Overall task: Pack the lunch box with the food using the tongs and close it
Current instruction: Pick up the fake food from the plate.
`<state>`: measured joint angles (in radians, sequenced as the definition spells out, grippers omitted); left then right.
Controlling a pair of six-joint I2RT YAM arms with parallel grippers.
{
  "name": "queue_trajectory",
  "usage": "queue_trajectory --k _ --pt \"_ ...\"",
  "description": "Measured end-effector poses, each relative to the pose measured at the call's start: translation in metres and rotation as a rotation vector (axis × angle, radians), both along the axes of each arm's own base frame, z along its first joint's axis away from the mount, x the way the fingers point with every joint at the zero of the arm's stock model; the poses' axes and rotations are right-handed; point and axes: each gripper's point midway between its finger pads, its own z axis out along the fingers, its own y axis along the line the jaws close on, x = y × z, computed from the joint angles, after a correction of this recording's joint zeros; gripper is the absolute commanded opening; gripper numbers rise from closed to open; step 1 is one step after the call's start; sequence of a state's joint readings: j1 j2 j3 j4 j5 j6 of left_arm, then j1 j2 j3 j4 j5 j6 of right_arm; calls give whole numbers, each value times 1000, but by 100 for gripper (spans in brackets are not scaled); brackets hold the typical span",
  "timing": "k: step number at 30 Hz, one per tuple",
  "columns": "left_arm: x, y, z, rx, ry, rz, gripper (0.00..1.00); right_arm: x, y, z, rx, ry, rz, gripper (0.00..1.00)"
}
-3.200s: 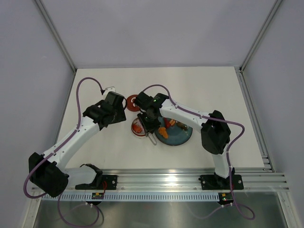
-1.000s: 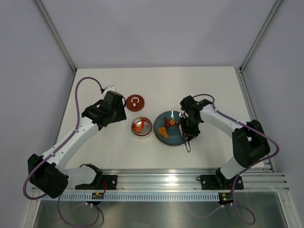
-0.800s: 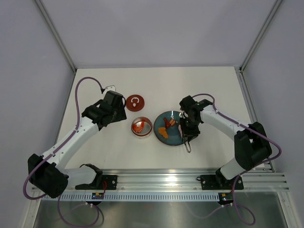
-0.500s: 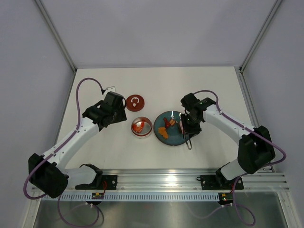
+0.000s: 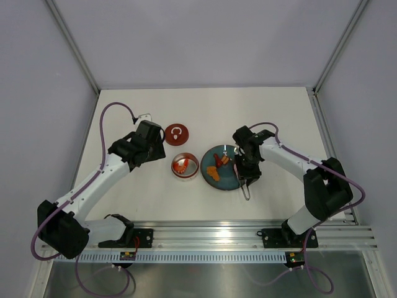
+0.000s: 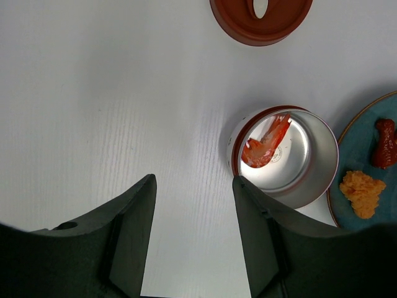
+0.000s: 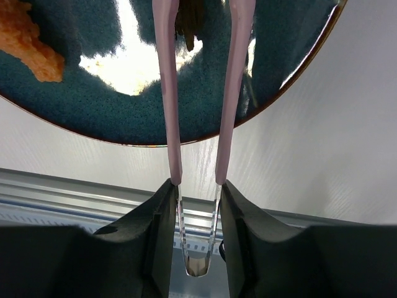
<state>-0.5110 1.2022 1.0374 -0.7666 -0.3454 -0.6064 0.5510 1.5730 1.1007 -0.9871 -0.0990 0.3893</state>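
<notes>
The steel lunch box (image 5: 185,166) (image 6: 307,158) stands open with one red piece of food (image 6: 265,139) inside. Its dark red lid (image 5: 177,133) (image 6: 260,18) lies just behind it. More food sits on the teal plate (image 5: 231,181) (image 7: 124,118): an orange piece (image 5: 212,174) (image 6: 363,192), red pieces (image 5: 218,160) (image 6: 386,143) and a dark brown piece (image 7: 189,18). My right gripper (image 5: 248,169) (image 7: 196,186) is shut on the pink tongs (image 5: 247,191) (image 7: 167,93), whose arms reach over the plate's right side on either side of the brown piece. My left gripper (image 5: 155,148) (image 6: 193,180) hangs open and empty left of the lunch box.
The metal rail (image 5: 211,236) runs along the near table edge, just behind the tongs' bend in the right wrist view. Grey walls enclose the table on three sides.
About three seconds ago the right gripper held the tongs over the lunch box; it now holds them over the plate's right side. The tong arms have spread slightly. The left arm has not moved.
</notes>
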Motion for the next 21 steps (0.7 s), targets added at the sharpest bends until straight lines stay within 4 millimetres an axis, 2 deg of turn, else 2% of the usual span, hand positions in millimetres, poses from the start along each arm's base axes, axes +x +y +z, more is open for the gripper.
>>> queue_trajectory --k 21 --pt "-1 1 -6 7 13 0 56 -10 8 -16 -44 45 55 38"
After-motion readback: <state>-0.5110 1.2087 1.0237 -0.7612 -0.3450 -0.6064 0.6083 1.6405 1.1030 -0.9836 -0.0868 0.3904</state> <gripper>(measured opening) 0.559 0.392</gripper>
